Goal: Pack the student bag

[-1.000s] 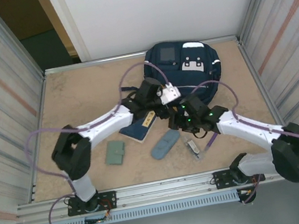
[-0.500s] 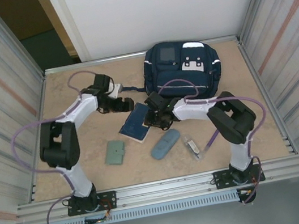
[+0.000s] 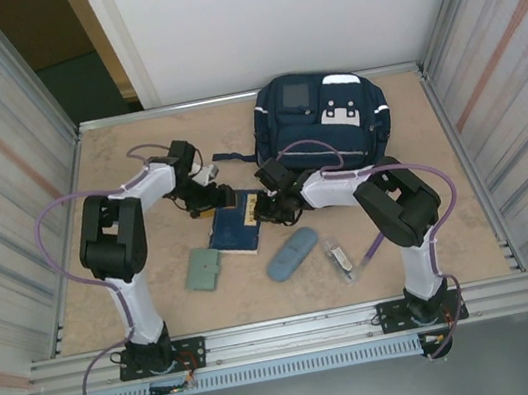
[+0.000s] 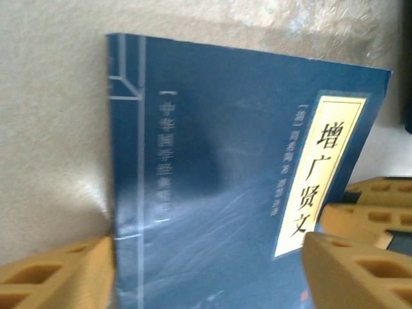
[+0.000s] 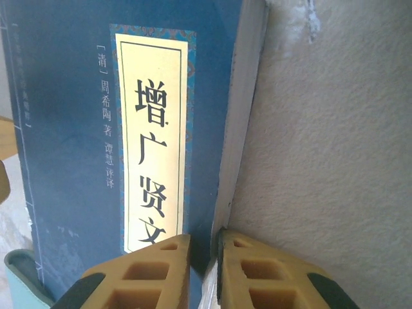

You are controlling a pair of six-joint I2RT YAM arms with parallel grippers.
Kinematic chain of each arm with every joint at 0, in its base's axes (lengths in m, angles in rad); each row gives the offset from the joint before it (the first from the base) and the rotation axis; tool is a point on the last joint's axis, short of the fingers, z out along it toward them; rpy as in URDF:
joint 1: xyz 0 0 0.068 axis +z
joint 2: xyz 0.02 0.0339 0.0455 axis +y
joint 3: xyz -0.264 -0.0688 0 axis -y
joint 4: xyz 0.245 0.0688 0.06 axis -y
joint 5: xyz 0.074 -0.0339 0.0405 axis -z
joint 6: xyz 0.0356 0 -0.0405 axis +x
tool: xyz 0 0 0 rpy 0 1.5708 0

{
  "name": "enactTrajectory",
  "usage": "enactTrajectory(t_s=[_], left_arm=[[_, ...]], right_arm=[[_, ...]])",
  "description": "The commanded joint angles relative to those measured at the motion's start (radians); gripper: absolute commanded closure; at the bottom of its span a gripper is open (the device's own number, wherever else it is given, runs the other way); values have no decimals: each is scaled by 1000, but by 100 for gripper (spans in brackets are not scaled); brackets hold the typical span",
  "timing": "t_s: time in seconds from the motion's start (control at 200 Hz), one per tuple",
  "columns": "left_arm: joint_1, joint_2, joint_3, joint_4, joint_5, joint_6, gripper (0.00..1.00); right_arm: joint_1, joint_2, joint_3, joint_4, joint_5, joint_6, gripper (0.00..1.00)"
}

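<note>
The student bag [image 3: 323, 127], navy with white patches, lies at the back of the table. In front of it lies a blue book [image 3: 236, 226] with a cream title label [image 5: 153, 135]. My right gripper [image 3: 268, 207] sits at the book's right edge, slightly open: one finger [image 5: 145, 273] lies on the cover and the other [image 5: 270, 277] against the page edge. My left gripper [image 3: 218, 201] is open at the book's far left end. Its left finger [image 4: 55, 277] stands by the spine of the book [image 4: 219, 180], its right finger [image 4: 360, 270] over the cover.
A green wallet [image 3: 201, 269], a blue-grey oval case [image 3: 292, 254] and a small clear item [image 3: 338, 256] beside a purple pen [image 3: 372, 248] lie on the near half of the table. Metal walls close in both sides.
The left arm swung out from the bag to the left, then came down at the book's far end. The right arm folded in to the book's right edge and its jaws narrowed there.
</note>
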Motion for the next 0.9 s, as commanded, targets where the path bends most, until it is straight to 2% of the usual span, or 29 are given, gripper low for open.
enactTrajectory(t_s=[0.0, 0.07, 0.236, 0.311, 0.476, 0.636, 0.742, 0.892], left_arm=[[-9, -21, -44, 9, 260, -34, 38], [4, -67, -81, 62, 294, -80, 46], [17, -169, -148, 152, 382, -136, 46], [19, -187, -202, 242, 426, -199, 47], [18, -214, -286, 341, 384, -263, 54], [17, -235, -330, 368, 310, -264, 66], [3, -229, -361, 422, 329, -290, 75], [-21, -251, -403, 499, 349, -343, 73]], right_arm=[[7, 56, -13, 40, -58, -61, 84], [2, 63, -17, 58, -70, -70, 84], [-9, 67, -40, 133, -114, -116, 84], [-14, 65, -44, 152, -122, -129, 82], [-34, 69, -60, 205, -164, -144, 81], [-39, 73, -81, 281, -216, -162, 80], [-43, 86, -92, 334, -255, -171, 79], [-41, 105, -79, 331, -255, -180, 79]])
